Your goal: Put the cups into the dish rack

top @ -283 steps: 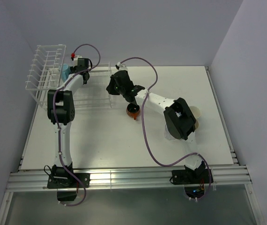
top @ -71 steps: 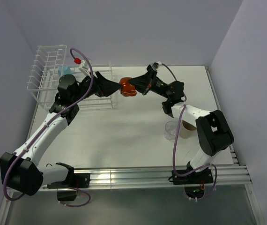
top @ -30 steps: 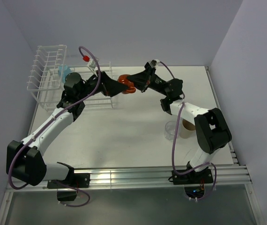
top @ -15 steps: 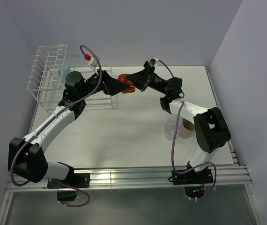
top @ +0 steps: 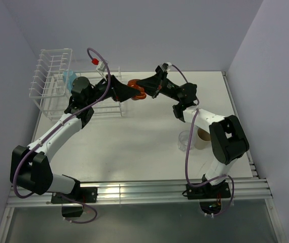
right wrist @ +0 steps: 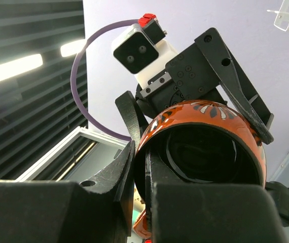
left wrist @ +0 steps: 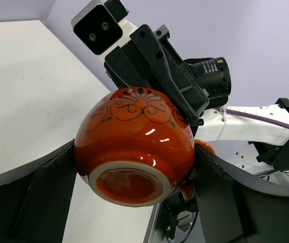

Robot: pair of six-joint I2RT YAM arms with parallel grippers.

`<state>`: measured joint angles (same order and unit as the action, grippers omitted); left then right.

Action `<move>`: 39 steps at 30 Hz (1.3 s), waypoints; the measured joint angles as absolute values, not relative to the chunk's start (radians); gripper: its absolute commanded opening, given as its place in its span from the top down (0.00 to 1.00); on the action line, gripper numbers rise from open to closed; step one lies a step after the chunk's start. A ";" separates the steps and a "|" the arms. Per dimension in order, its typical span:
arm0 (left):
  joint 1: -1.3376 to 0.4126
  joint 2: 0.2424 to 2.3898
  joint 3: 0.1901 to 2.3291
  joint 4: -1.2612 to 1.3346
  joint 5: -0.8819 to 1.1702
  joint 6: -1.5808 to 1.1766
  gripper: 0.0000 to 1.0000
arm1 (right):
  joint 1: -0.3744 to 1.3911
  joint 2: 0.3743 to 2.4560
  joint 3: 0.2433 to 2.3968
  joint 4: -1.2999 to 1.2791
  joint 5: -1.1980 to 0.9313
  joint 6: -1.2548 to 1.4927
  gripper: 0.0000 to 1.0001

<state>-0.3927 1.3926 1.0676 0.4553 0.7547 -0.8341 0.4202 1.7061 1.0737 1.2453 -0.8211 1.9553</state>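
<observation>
A squat red-orange cup (top: 136,91) hangs in the air just right of the dish rack (top: 50,71), between my two grippers. My right gripper (top: 144,89) is shut on its rim, one finger inside the cup (right wrist: 205,142) and one outside. My left gripper (top: 131,93) reaches in from the rack side, and its fingers (left wrist: 58,174) press both flanks of the cup (left wrist: 134,147), whose foot faces this camera. A light blue mug (top: 69,77) sits in the rack. The clear tumbler (top: 185,140) and the beige cup (top: 202,139) stand on the table at the right.
The rack's low basket section (top: 106,104) lies directly under my left forearm. The back wall is close behind both grippers. The right arm's purple cable (top: 187,152) loops down past the tumbler.
The left gripper's jaws have come in against the cup's sides; half a second ago they stood wider. Both arms have hardly shifted.
</observation>
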 measured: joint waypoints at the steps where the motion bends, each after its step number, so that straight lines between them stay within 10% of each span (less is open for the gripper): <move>1: -0.393 1.393 1.068 0.456 0.755 -0.834 0.69 | 0.420 1.706 1.074 1.245 -0.821 1.954 1.00; 15: -0.399 1.392 1.079 0.393 0.754 -0.831 1.00 | 0.429 1.706 1.070 1.247 -0.812 1.882 0.66; 39: -0.363 1.370 1.080 0.314 0.789 -0.836 1.00 | 0.426 1.501 0.972 0.973 -0.751 1.455 0.59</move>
